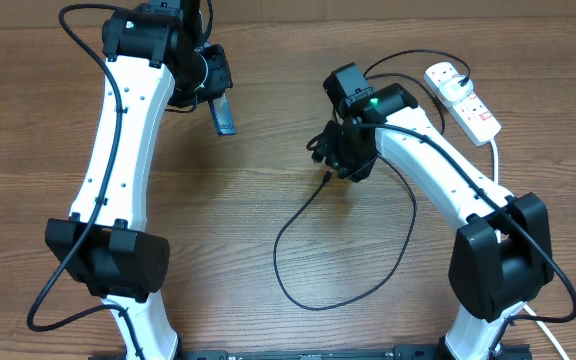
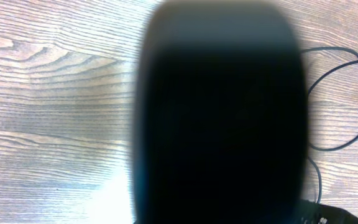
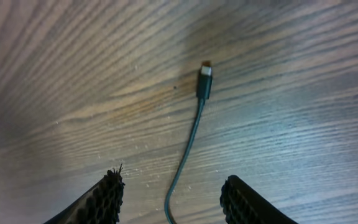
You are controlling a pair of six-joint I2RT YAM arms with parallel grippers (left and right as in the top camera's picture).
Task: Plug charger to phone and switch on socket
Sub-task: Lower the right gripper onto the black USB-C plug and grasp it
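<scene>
In the upper left of the overhead frame the left gripper (image 1: 213,88) hangs above the wooden table (image 1: 268,300) with its fingers closed on the phone (image 1: 226,113), which juts down and to the right from them as a slim dark slab seen nearly edge-on. In the left wrist view a big blurred black shape fills the middle and hides the fingers, so the grip can be read only from above. Near the upper centre of the overhead frame the right gripper (image 1: 336,160) points down at the table. Its own camera shows the two ribbed black fingers (image 3: 107,196) spread wide at the bottom edge, holding nothing. The charger (image 1: 298,215) lies loose on the wood. Its plug tip (image 3: 204,79) rests flat in the upper middle of the right wrist view, ahead of the open fingers and apart from them, and the thin black cable runs back down between them. Seen from overhead, the cable sweeps a wide loop through the lower centre of the frame, then climbs toward the upper right, where its white adapter (image 1: 444,76) sits on the far end of the socket (image 1: 473,110). The socket lies slanted at the upper right — well apart from the phone — and its thick white cord (image 1: 495,160) trails down along the right arm.
</scene>
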